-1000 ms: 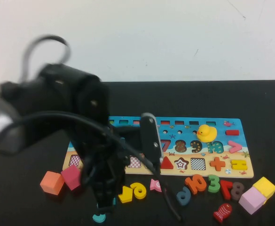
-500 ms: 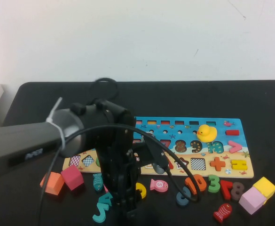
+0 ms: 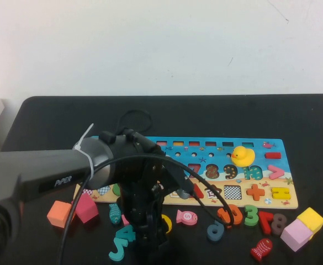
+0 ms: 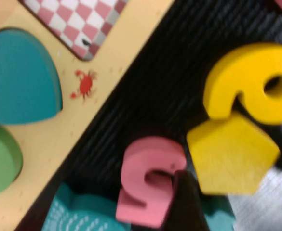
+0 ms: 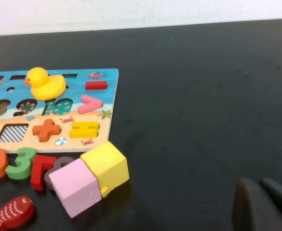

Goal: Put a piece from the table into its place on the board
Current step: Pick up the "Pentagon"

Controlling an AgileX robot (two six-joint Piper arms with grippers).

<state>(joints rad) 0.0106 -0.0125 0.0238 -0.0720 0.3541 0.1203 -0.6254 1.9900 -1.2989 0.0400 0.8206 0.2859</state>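
Left wrist view showed you the left gripper [image 4: 189, 202] low over the table beside the board [image 4: 97, 110], its one visible finger touching a pink number piece [image 4: 148, 185], with a yellow pentagon [image 4: 232, 156] and a yellow number [image 4: 249, 86] just beside it. You could not tell whether its fingers were apart or together. That pink piece looked light, rigid and thin, best pinched across its flat edges. Your right gripper [image 5: 263, 207] sat well apart, its state also unclear.
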